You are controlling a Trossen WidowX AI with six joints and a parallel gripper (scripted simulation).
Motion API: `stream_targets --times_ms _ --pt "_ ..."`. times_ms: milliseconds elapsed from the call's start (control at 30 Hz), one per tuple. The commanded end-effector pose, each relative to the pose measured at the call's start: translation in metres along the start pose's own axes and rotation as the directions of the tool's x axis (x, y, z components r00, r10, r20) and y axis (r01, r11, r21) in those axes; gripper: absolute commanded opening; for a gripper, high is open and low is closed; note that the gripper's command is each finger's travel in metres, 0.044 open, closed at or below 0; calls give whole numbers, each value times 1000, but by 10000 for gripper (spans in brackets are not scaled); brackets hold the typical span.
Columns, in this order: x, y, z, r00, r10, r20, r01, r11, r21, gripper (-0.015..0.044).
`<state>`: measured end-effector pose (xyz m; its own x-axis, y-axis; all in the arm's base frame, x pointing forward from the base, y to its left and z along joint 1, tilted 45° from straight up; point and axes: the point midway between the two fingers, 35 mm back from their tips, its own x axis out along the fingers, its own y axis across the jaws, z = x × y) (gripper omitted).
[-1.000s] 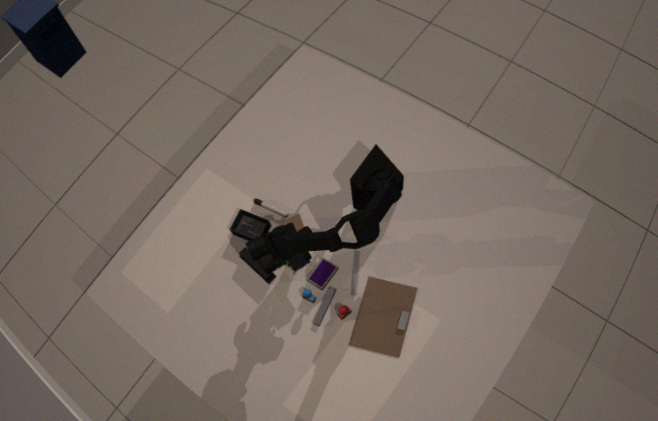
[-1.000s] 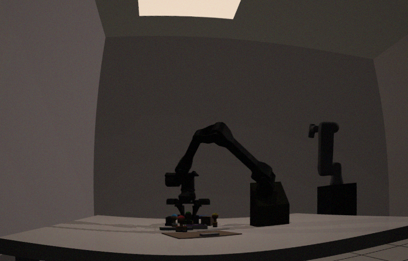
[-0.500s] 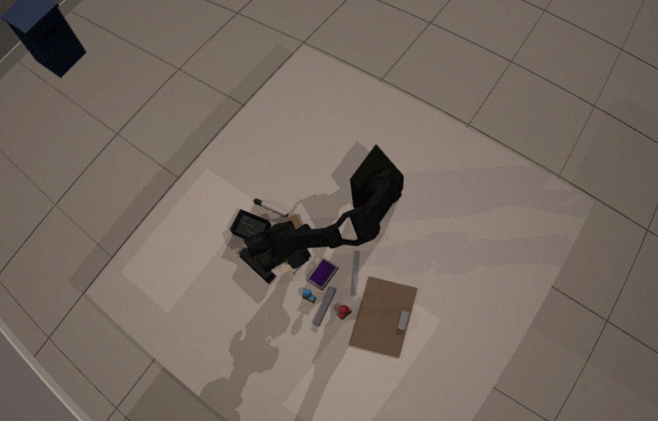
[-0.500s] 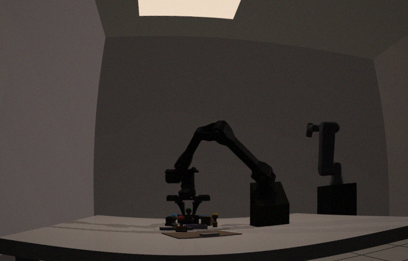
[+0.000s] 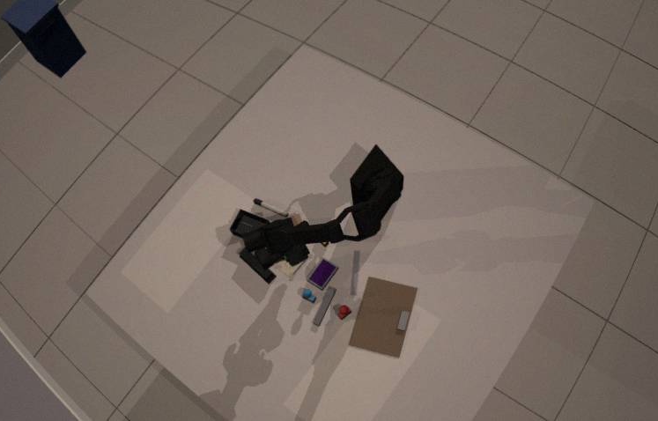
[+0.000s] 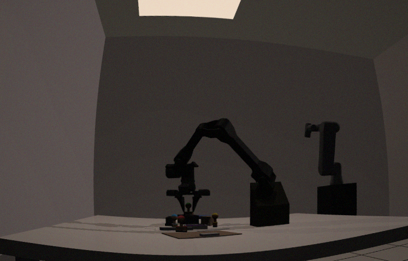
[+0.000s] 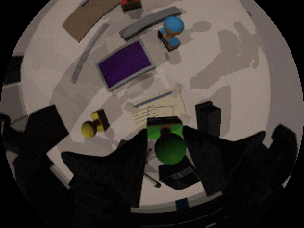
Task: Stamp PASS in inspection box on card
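My gripper point(image 7: 164, 130) point(image 6: 189, 211) is shut on the green-knobbed stamp point(image 7: 170, 148) point(image 6: 188, 205). The stamp hangs upright above the bench; its face is hidden. The pale card point(image 7: 171, 99) point(image 5: 290, 268) lies beneath and beyond it in the wrist view, with text lines and a thin box outline. The stamp hides its near part, so I cannot tell whether a print is there. The purple ink pad point(image 7: 126, 65) point(image 5: 322, 272) with a grey rim lies beside the card. No stamp lettering is readable.
A blue stamp point(image 7: 173, 25) point(image 5: 307, 293), yellow stamp point(image 7: 88, 129) and red stamp point(image 5: 343, 310) stand around. A black tray point(image 5: 238, 217), a pen point(image 5: 271, 207), grey bars point(image 5: 324, 306) point(image 5: 355, 272) and a brown board point(image 5: 377, 319) with a grey block point(image 5: 402, 320) lie nearby.
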<state>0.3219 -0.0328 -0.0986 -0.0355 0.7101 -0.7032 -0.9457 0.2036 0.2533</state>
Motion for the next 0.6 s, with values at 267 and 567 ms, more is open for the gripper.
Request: stream_targets --times_ms 267,567 --pt "-22 -2 0 1000 -10 -4 10 1000 -9 0" --pt "-26 7 20 1000 -12 -9 11 1000 -8 0"
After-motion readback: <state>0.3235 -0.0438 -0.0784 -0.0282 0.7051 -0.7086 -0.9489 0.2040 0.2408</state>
